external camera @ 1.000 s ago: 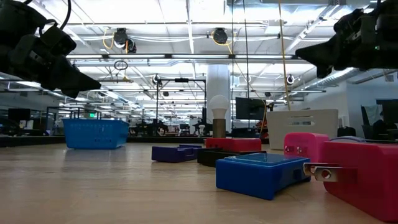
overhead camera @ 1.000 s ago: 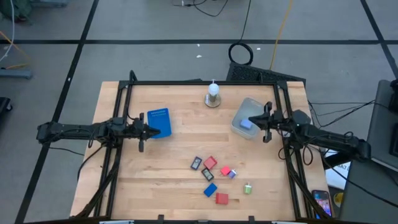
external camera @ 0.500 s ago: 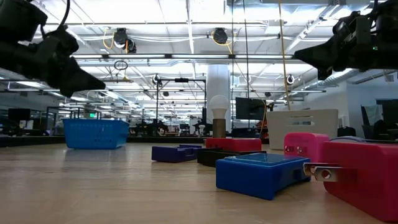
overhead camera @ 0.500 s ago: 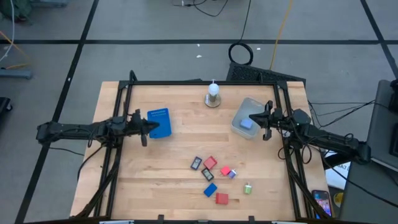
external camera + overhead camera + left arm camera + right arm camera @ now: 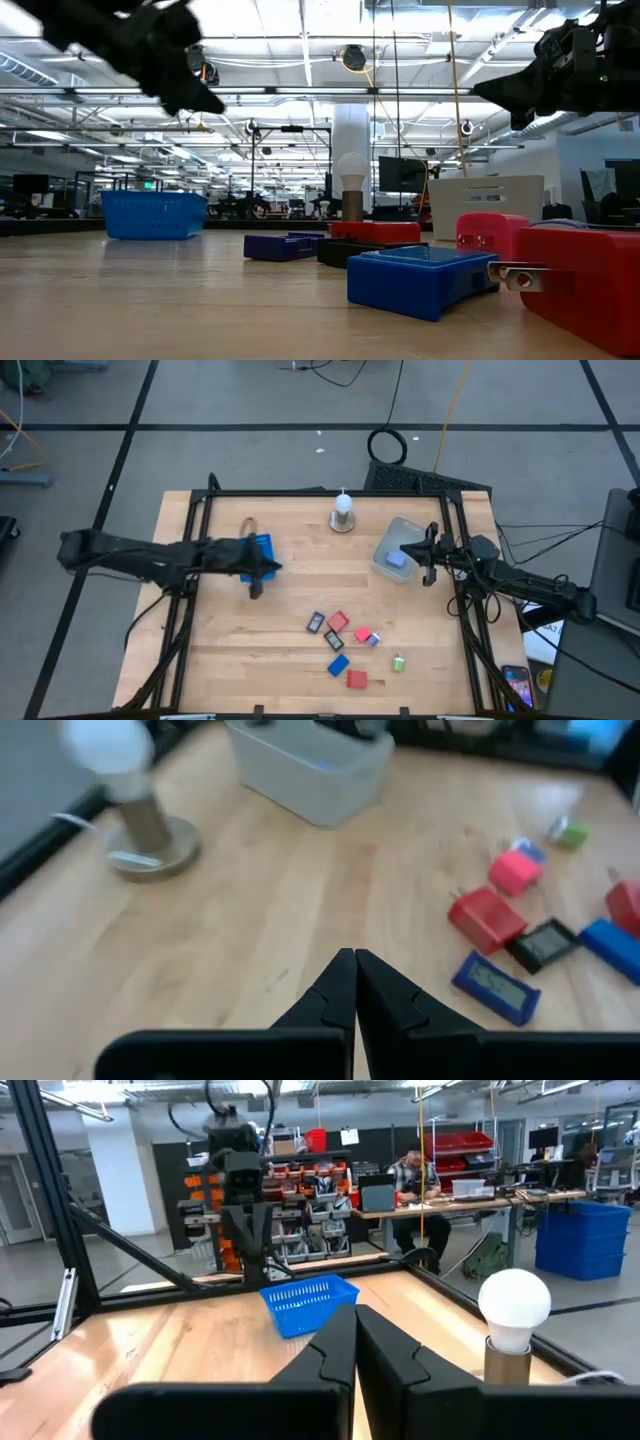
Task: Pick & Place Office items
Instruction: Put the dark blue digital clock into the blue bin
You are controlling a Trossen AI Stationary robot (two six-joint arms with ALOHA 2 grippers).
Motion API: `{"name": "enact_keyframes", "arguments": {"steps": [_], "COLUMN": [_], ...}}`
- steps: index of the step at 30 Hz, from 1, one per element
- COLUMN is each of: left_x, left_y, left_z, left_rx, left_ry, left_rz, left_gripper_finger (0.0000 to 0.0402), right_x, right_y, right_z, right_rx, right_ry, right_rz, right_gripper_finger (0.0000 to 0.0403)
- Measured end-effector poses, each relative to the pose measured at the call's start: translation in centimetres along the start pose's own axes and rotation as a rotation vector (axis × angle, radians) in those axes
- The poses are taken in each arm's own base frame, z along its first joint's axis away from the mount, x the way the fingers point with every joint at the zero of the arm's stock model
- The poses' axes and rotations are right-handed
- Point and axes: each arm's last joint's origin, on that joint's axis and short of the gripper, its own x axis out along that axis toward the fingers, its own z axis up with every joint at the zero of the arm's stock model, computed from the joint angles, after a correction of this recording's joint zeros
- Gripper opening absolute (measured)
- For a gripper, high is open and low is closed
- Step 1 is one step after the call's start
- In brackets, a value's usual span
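The office items (image 5: 345, 638) lie as a loose cluster on the near right part of the table: red, pink, blue, black and green blocks, each flat on the wood. The left wrist view shows them (image 5: 515, 920) ahead of the fingers. A pale blue piece (image 5: 396, 561) lies inside the translucent tub (image 5: 385, 543). My left gripper (image 5: 274, 568) is shut and hovers by the blue basket (image 5: 260, 543), left of the cluster. My right gripper (image 5: 408, 548) is shut and hovers over the tub. Both hang above the table in the low view, the left (image 5: 215, 105) and the right (image 5: 482, 92).
A light bulb on a round stand (image 5: 343, 512) stands at the far middle of the table. The black frame rails (image 5: 200, 520) run along the left and right sides. The tub (image 5: 310, 765) and the bulb stand (image 5: 150, 845) also show in the left wrist view.
My left arm has swung toward the table's right, passing over the blue basket and closing on the cluster of items. It rose higher in the low view. Its fingers stay shut.
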Motion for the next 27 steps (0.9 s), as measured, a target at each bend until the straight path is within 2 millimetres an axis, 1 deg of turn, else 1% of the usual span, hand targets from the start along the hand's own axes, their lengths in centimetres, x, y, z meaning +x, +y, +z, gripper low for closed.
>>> {"name": "enact_keyframes", "arguments": {"steps": [4, 6, 8, 11, 14, 18, 21, 24, 27], "left_x": [3.7, 5.3, 6.8, 8.8, 10.4, 12.0, 12.9, 13.6, 14.5], "left_y": [-1.2, -2.0, -2.9, -4.3, -5.8, -7.3, -8.1, -8.6, -9.0], "left_z": [1.8, 2.5, 3.1, 4.0, 4.3, 4.3, 3.7, 2.8, 2.0], "left_rx": [0.121, 0.19, 0.242, 0.285, 0.324, 0.385, 0.426, 0.46, 0.439], "left_ry": [0.163, 0.223, 0.259, 0.293, 0.34, 0.406, 0.446, 0.477, 0.504], "left_rz": [-0.041, -0.063, -0.095, -0.237, -0.359, -0.376, -0.392, -0.396, -0.394], "left_gripper_finger": [0.0006, 0.0019, 0.0042, 0.0093, 0.0162, 0.0263, 0.0328, 0.0373, 0.0395], "right_x": [0.0, 0.0, 0.0, 0.0, 0.0, 0.0, 0.0, 0.0, 0.0], "right_y": [-0.1, -0.1, -0.1, -0.1, -0.1, -0.1, -0.1, -0.1, -0.1], "right_z": [-0.5, -0.7, -0.9, -0.9, -0.9, -0.9, -1.1, -1.1, -1.2], "right_rx": [0.015, 0.016, 0.018, 0.021, 0.021, 0.023, 0.036, 0.042, 0.044], "right_ry": [0.053, 0.076, 0.087, 0.092, 0.093, 0.094, 0.108, 0.114, 0.125], "right_rz": [-0.006, -0.008, -0.01, -0.01, -0.01, -0.01, -0.011, -0.011, -0.012], "right_gripper_finger": [0.0, 0.0, 0.0, 0.0, 0.0, 0.0, 0.0, 0.0, 0.0]}}
